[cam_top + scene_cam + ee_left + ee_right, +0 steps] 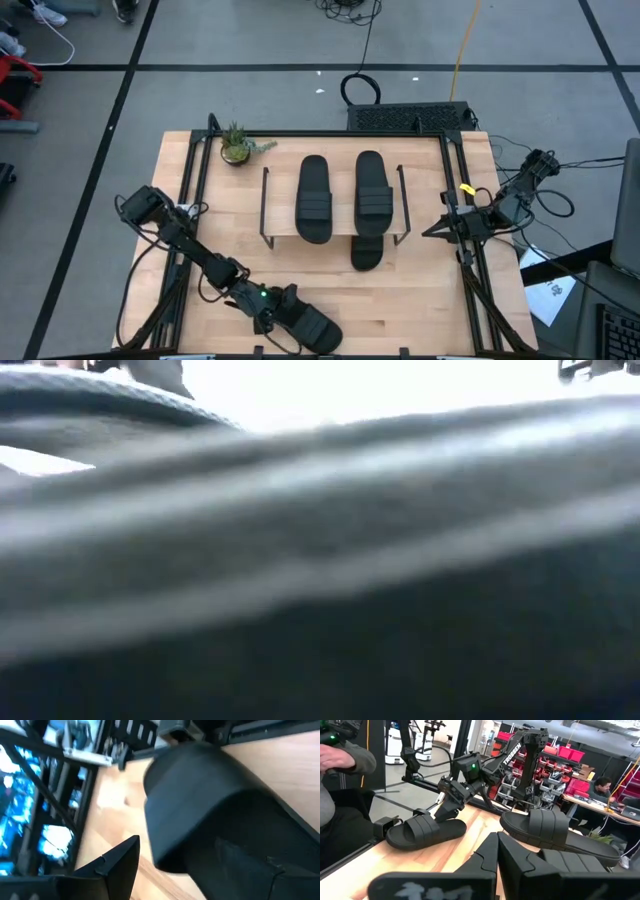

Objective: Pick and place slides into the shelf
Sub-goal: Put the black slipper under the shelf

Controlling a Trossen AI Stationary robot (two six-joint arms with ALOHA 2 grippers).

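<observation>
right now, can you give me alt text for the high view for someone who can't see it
Seen from above, the left gripper reaches for a black slide sandal at the wooden table's near edge. Two matching sandals lie side by side on the small plank-topped wire shelf, and another pokes out beneath it. The right gripper waits shut at the table's right side.

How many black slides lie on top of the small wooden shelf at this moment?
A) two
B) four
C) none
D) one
A: in the high view two slides lie side by side on the shelf; a third slide pokes out below it, and another slide is at the left gripper.
</observation>
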